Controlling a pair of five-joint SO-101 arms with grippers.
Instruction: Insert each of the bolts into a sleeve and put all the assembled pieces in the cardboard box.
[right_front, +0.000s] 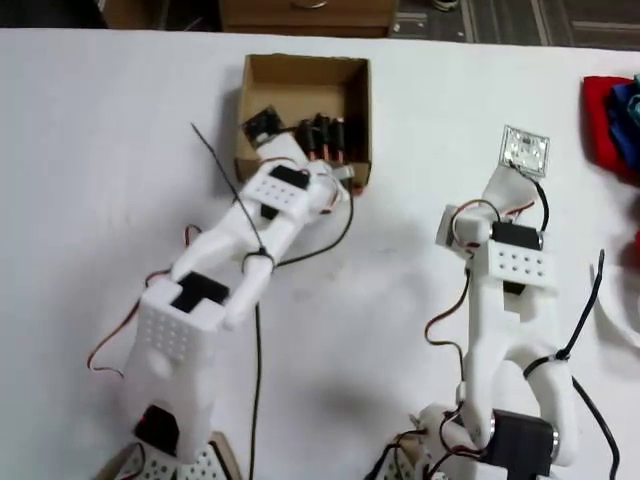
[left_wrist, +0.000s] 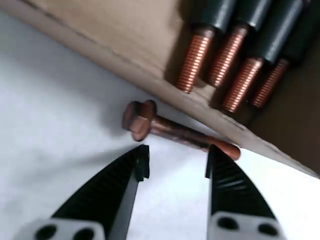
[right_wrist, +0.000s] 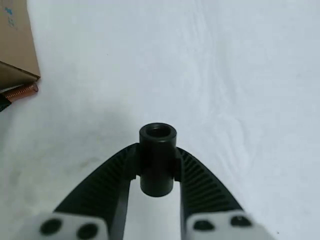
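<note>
The left tool (left_wrist: 176, 162) hangs low over the white worktop (left_wrist: 60, 100). Its black ribbed fingers are spread wide with nothing between them, lined up on a copper-coloured hex-head bolt (left_wrist: 175, 129). That bolt lies flat on the worktop just outside the brown cardboard box (left_wrist: 100, 30). Its shank runs along the box's outer wall and seems to touch it. This probably explains the tool's angle: the fingers come at the shank from the open side, because the wall blocks the other. Inside the box at least four assembled pieces (left_wrist: 235, 50) lie side by side, black sleeves with copper threads poking out. I judge this bolt to be among the last.

The right tool (right_wrist: 156, 165) sits well apart from the box over bare worktop, clamped on a short black cylindrical sleeve (right_wrist: 157, 145). It grips the sleeve by its sides and leaves the open bore clear of the fingers, probably so a bolt can be fed straight in. The next step, as I read it, is to close on the shank without jamming it against the cardboard.
</note>
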